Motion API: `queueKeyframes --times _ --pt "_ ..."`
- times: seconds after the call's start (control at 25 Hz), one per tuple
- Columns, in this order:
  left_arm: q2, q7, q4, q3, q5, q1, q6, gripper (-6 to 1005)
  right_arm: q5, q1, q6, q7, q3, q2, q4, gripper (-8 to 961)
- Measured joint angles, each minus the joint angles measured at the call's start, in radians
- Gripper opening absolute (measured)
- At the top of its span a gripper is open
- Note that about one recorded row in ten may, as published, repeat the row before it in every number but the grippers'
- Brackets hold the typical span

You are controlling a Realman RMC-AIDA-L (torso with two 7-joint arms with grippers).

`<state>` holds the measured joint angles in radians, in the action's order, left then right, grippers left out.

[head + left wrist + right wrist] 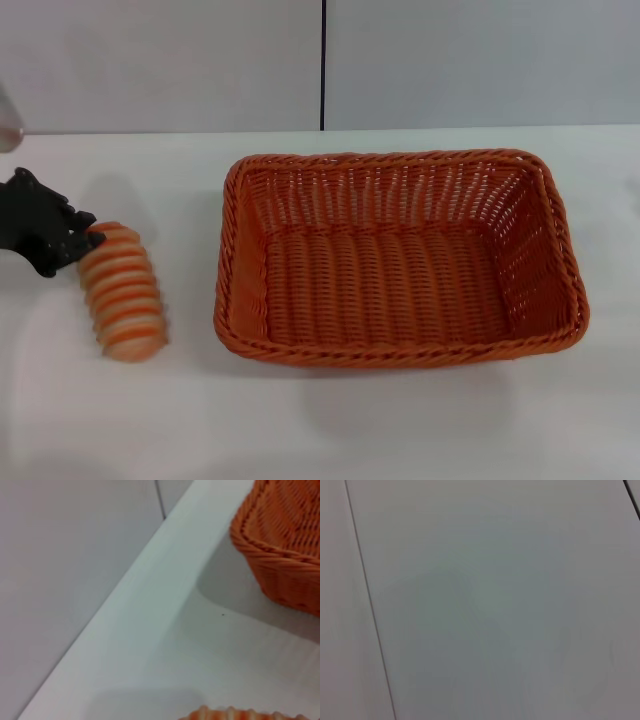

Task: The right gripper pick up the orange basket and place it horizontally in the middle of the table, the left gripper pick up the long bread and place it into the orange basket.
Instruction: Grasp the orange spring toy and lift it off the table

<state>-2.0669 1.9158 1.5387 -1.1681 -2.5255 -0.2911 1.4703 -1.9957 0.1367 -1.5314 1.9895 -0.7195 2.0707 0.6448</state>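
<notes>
Orange basket (400, 258) seen lying flat, long side across, on white table (320, 420), about mid-table. Basket interior seen holding nothing. Long bread (122, 290) seen left of basket, well apart from it, lying on table, striped orange and cream. Left gripper (88, 238) seen at bread's far end, left of basket, touching bread; whether fingers are spread or pinching cannot be told. In left wrist view, basket corner and bread edge shown. Right gripper not seen; only grey panel seen in right wrist view.
</notes>
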Motion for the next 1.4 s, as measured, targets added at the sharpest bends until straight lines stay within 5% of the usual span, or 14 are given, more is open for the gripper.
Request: queueKeyframes --times 0.52,1.4 --pt "-0.003 0.064 -0.002 -0.115 -0.124 -0.044 0.060 445 0.000 0.009 -0.002 0.037 0.000 -0.001 -0.045 411" --pt "-0.003 0.070 -0.034 -0.197 -0.155 -0.067 -0.026 441 0.000 0.009 0.002 0.051 0.001 -0.004 -0.076 411"
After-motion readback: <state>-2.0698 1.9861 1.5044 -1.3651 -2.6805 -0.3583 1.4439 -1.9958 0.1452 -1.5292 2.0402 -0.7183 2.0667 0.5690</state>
